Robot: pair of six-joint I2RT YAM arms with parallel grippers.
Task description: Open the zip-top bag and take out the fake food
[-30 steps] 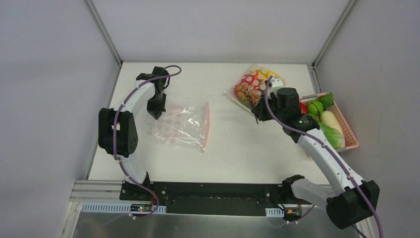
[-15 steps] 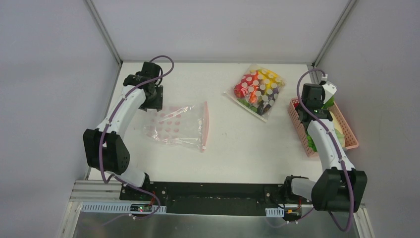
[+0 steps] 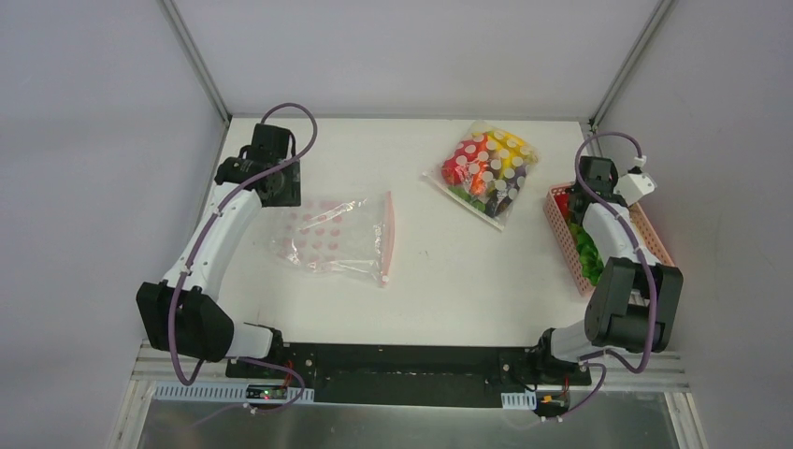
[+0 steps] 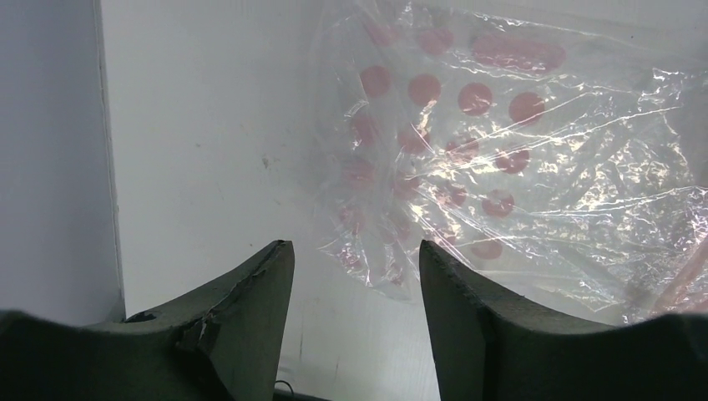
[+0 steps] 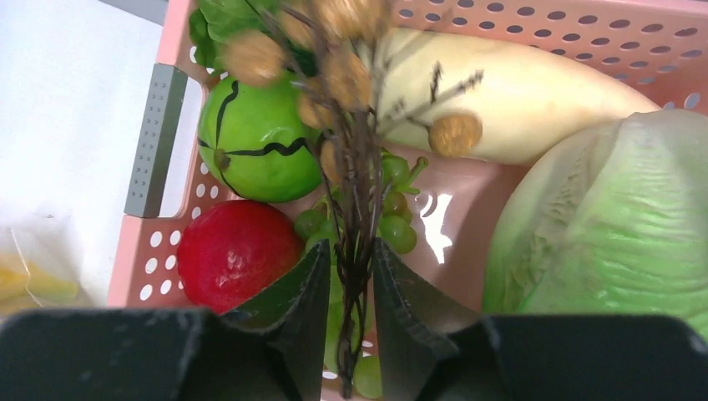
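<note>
The clear zip-top bag (image 3: 332, 234) with pale pink dots lies flat and empty on the table, its pink zip strip (image 3: 387, 238) on the right. My left gripper (image 3: 281, 187) hovers open just beyond the bag's far-left corner; in the left wrist view the gripper (image 4: 355, 246) holds nothing and the bag (image 4: 501, 150) lies ahead. My right gripper (image 5: 351, 244) hangs over the pink basket (image 5: 584, 33), jaws slightly apart around a brown twig sprig (image 5: 355, 167) that looks loose. Below lie fake food: red apple (image 5: 238, 251), green round fruit (image 5: 255, 142), grapes (image 5: 392, 225), radish (image 5: 518, 92), lettuce (image 5: 609, 217).
A white-dotted clear bag (image 3: 486, 168) of red, orange and yellow items lies at the back, between the arms. The pink basket (image 3: 561, 234) sits against the table's right edge. White walls and metal frame posts close in the table on three sides.
My left gripper let go of the bag, opened and rose. My right arm swung from the dotted bag to the basket, and its jaws parted a little.
</note>
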